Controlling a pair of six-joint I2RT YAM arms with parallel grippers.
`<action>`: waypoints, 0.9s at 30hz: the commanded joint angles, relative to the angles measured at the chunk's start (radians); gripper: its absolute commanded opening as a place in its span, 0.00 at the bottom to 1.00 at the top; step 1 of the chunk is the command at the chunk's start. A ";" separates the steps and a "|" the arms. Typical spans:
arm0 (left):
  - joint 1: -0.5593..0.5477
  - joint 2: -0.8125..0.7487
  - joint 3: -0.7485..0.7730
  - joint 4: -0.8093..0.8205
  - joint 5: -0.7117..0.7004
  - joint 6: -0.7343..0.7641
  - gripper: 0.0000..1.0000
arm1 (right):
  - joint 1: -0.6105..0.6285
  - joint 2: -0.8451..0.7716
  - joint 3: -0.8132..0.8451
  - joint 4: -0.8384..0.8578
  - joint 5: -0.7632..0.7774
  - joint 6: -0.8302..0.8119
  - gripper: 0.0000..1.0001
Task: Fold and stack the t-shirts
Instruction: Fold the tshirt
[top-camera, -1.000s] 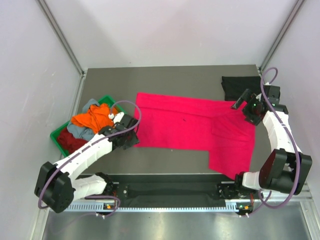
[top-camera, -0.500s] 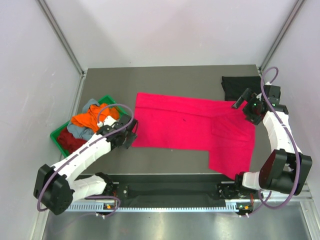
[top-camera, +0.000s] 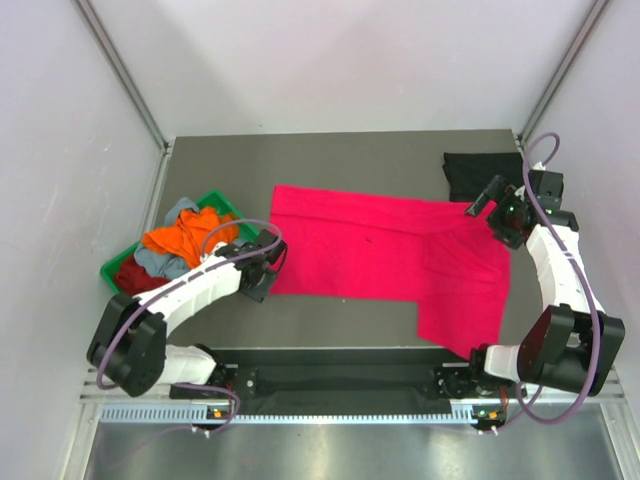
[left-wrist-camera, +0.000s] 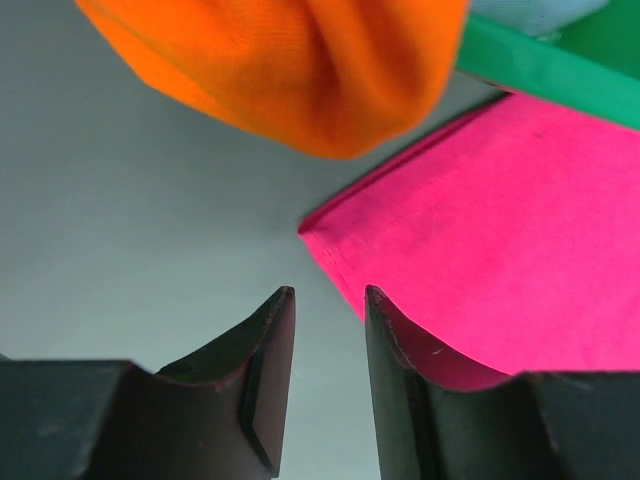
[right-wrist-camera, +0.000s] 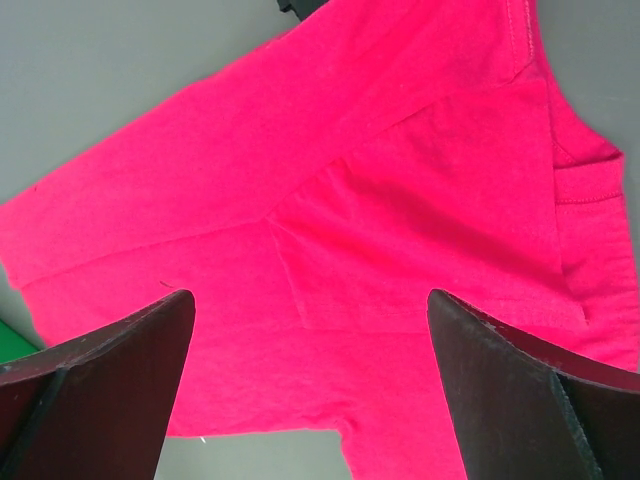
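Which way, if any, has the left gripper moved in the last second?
Yes. The left gripper has shifted slightly right, away from the green tray and up to the near left corner of the pink shirt.

You have the pink-red t-shirt (top-camera: 385, 250) spread flat across the middle of the desk (top-camera: 340, 160), one part hanging toward the near right. Your left gripper (top-camera: 270, 272) sits at its near-left corner, your right gripper (top-camera: 482, 205) above its far-right edge. A black t-shirt (top-camera: 480, 172) lies at the far right. The green tray (top-camera: 118, 275) on the left holds orange (top-camera: 185, 235), dark red (top-camera: 135, 280) and grey-blue (top-camera: 180, 208) tees.
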 joint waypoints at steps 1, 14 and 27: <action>0.005 0.030 -0.001 0.027 -0.005 -0.067 0.40 | -0.004 -0.037 0.002 0.037 0.011 0.001 1.00; 0.010 0.115 -0.004 0.060 -0.037 -0.071 0.43 | -0.004 -0.028 0.002 0.033 0.024 -0.004 1.00; 0.016 0.149 -0.070 0.163 -0.015 -0.039 0.11 | -0.004 -0.063 -0.010 -0.012 0.055 0.018 1.00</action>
